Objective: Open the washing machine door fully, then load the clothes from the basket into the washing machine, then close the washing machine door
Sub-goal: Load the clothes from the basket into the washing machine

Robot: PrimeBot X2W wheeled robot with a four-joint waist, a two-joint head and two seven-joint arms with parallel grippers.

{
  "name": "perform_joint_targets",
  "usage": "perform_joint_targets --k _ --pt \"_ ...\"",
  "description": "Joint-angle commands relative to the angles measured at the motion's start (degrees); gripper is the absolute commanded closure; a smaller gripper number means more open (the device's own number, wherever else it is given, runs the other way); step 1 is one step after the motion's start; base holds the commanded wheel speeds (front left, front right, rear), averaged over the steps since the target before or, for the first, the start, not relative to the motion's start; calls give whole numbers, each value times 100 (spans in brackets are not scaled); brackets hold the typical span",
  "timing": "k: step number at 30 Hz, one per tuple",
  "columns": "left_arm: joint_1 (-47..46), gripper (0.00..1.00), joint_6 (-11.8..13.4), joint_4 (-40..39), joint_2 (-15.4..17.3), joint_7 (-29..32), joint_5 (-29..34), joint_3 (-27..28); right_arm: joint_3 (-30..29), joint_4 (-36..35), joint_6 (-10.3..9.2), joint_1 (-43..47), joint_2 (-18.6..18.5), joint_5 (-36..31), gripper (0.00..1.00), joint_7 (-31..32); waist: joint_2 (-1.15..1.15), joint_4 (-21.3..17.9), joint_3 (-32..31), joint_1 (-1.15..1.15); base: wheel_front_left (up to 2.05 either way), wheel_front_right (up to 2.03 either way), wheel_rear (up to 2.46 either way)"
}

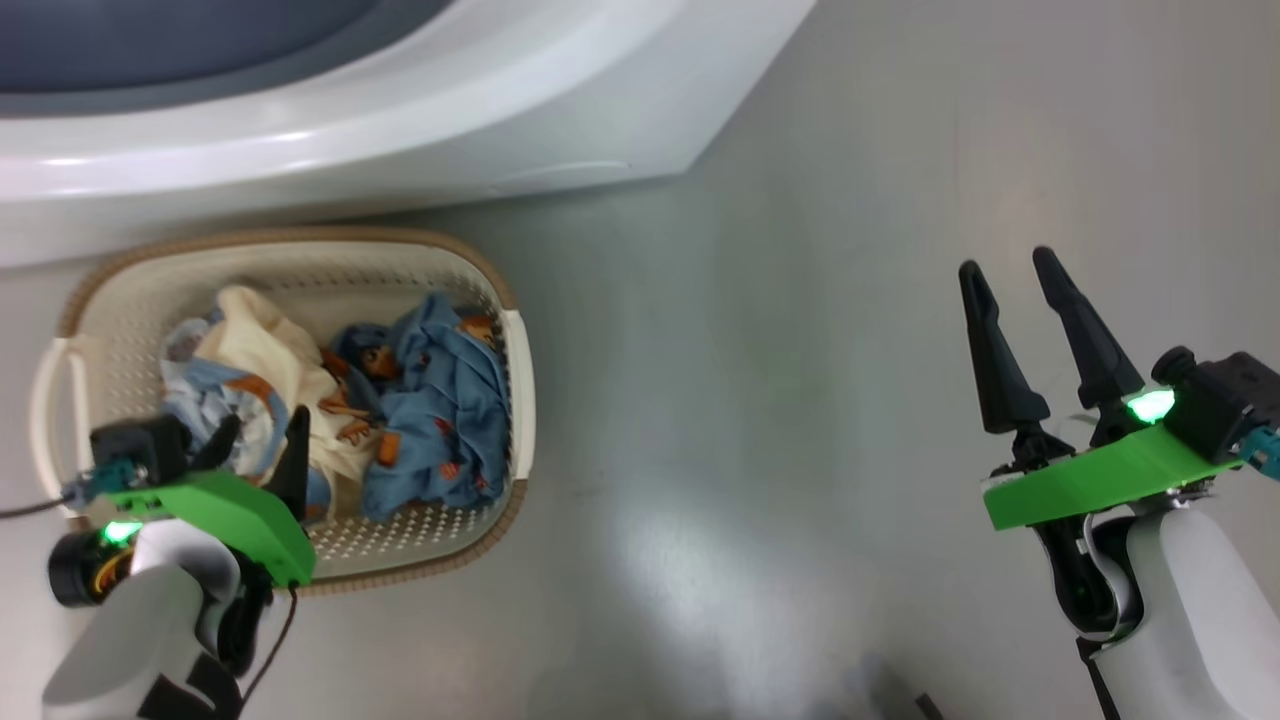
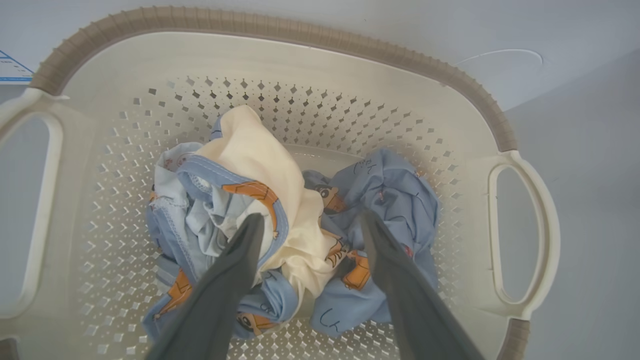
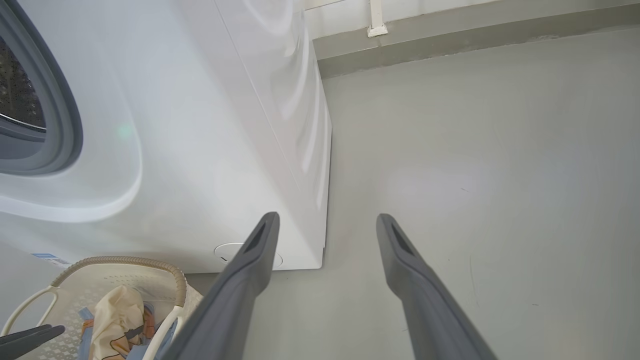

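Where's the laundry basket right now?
In the head view the basket sits on the floor at lower left, just before the washing machine, the open left hand over its clothes.

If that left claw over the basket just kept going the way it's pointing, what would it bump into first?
Most likely the clothes: the open left gripper points down into the basket, aimed at the cream piece on top of the pile. How near it is, I cannot tell.
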Motion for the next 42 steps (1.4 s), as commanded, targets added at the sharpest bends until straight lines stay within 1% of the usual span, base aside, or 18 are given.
perform_joint_targets --k 1,7,14,24,33,34,35,36,37,42 --pt "-126 0 -14 121 244 -37 -128 13 144 -173 9 29 -3 -54 0 -68 0 -125 262 0 0 0 0" --pt "-536 0 -14 565 298 12 -435 -408 206 -251 9 -109 3 -69 0 -68 0 -166 525 0 0 0 0" --pt "-904 0 -14 868 372 84 -662 -712 249 -357 9 -219 -5 -85 0 -68 0 -201 751 0 0 0 0" --pt "-1448 0 -14 1376 549 335 -855 -977 346 -535 9 -348 20 -108 0 -68 0 -337 1130 0 0 0 0" --pt "-1645 0 -14 1579 606 548 -1077 -999 415 -599 9 -392 15 -126 0 -68 0 -440 1257 0 0 0 0" --pt "-1651 3 -14 1579 602 567 -1109 -1005 418 -600 9 -397 8 -127 0 -68 0 -443 1257 0 0 0 0" --pt "-1656 51 -14 1574 598 580 -1133 -1019 417 -599 9 -401 0 -129 0 -68 0 -440 1252 0 0 0 0" --pt "-1661 80 -14 1560 592 591 -1161 -1031 413 -596 9 -402 -9 -130 0 -68 0 -433 1246 0 0 0 0" --pt "-1661 100 -14 1541 581 596 -1204 -1033 406 -592 9 -403 -19 -133 0 -68 0 -420 1236 0 0 0 0" --pt "-1571 100 -14 1441 486 499 -1417 -1049 373 -556 9 -396 -58 -153 0 -68 0 -292 1059 0 0 0 0"
